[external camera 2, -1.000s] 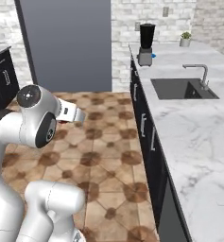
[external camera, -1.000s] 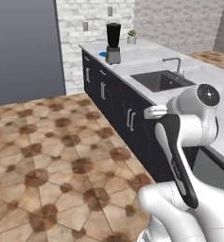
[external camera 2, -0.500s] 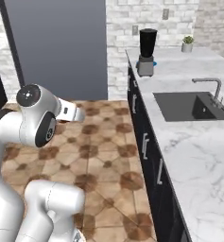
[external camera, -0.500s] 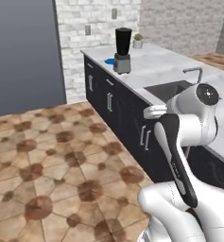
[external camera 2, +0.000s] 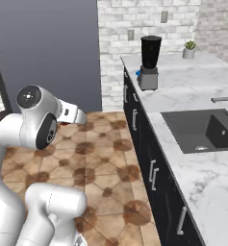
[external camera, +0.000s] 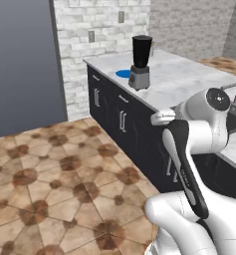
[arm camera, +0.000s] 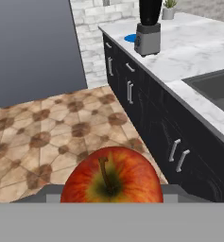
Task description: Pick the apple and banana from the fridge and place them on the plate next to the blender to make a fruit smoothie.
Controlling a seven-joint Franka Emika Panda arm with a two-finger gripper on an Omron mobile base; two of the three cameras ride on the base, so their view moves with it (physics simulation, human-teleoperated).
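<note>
Red apple (arm camera: 112, 176) sits right at bottom of hand view, stem up, fingers clamped on its sides, carried above brown tiled floor (external camera: 55, 184). Marble desk (external camera 2: 192, 101) runs along right over dark cabinets (arm camera: 151, 118). Black blender (external camera: 140, 62) stands upright near desk's far corner, blue plate (external camera: 123, 73) just beside it. Grey door shut at left. Sink (external camera 2: 202, 129) sunk in desk, potted plant (external camera 2: 189, 49) far back.
</note>
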